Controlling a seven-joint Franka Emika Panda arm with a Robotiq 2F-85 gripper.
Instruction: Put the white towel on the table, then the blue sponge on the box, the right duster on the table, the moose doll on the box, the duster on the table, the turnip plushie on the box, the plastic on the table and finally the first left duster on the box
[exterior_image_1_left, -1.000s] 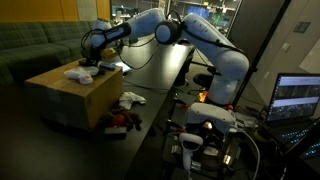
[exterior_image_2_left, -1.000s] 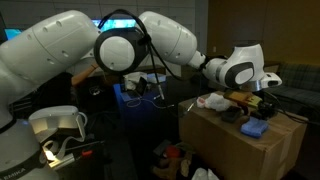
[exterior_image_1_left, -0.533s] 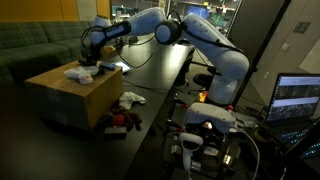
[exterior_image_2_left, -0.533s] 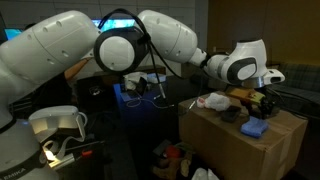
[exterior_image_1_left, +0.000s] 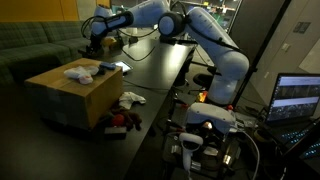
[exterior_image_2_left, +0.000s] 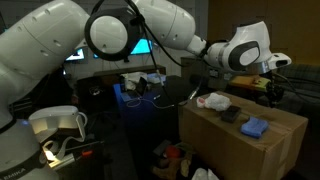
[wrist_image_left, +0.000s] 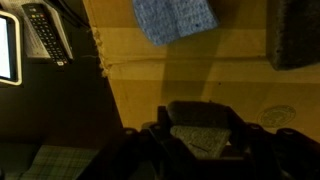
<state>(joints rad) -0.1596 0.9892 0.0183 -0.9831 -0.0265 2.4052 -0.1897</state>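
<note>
Honestly, the gripper (wrist_image_left: 200, 128) looks pinched on the grey duster (wrist_image_left: 205, 140), hanging above the box (wrist_image_left: 180, 75) near the sponge (exterior_image_2_left: 255, 127), and if that bite's shallow it could slip out swinging to the table (exterior_image_1_left: 155, 70).

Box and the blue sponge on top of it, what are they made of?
The box looks like cardboard: dull tan, flat sides, straight folded edges, no shine. The blue sponge looks soft and matte, like foam or cloth. Up close in the wrist view its top shows a fine grid pattern, but I cannot tell which of the two it is.
</note>
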